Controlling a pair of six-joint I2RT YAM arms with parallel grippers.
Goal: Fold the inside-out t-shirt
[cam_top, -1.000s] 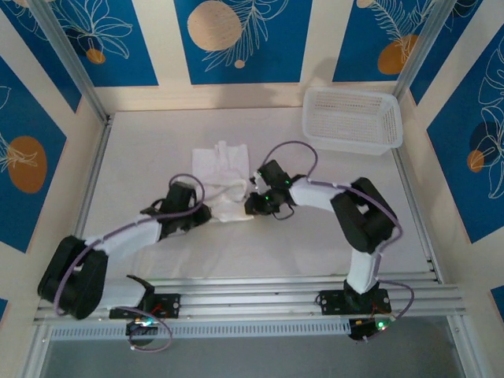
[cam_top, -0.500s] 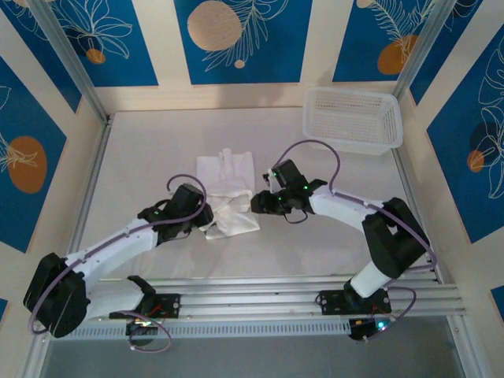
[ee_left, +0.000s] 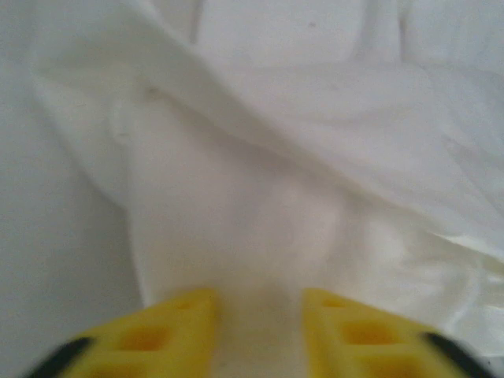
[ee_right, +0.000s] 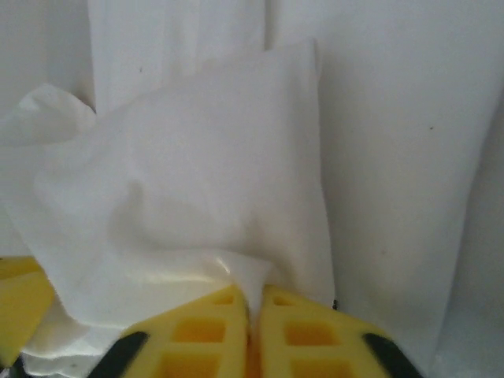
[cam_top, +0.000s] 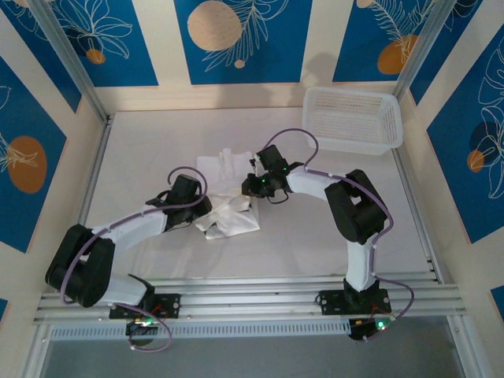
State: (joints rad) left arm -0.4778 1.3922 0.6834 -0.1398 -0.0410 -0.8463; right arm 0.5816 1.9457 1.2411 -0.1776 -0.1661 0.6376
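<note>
Nearest, both arm bases sit on the metal rail [cam_top: 260, 283] at the desk's front edge. L arm [cam_top: 134, 224] runs up & to the R, R arm [cam_top: 354, 209] bends back toward centre, so the 2 wrists meet mid-desk w/ the t-shirt [cam_top: 228, 216] between them.

L jaws: at the shirt's L edge, low over the desk [cam_top: 299, 236]. In the wrist view the yellow fingers [ee_left: 173, 331] stand a bit apart w/ smooth white cloth [ee_left: 276, 157] showing through the gap; they're partly open and still closing. View is blurry, fine detail lost.

R jaws: at the shirt's R side, slightly farther back than the L. Fingers [ee_right: 197, 335] pressed together, a corner of cloth [ee_right: 197, 181] pinched in the seam between them and ballooning up & away from the tips. Closed on the shirt.

Shirt itself: approx centre of desk, a little L of middle. Near part is rumpled and bunched between the 2 jaws; far part lies flatter, roughly squared off, reaching toward the back. Tag & neck not discernible.

Farther back, R corner: white mesh basket [cam_top: 352, 118] on the desk, well apart from the shirt. Behind it all, blue wall panels [cam_top: 236, 39] w/ leaf outlines & orange discs.
</note>
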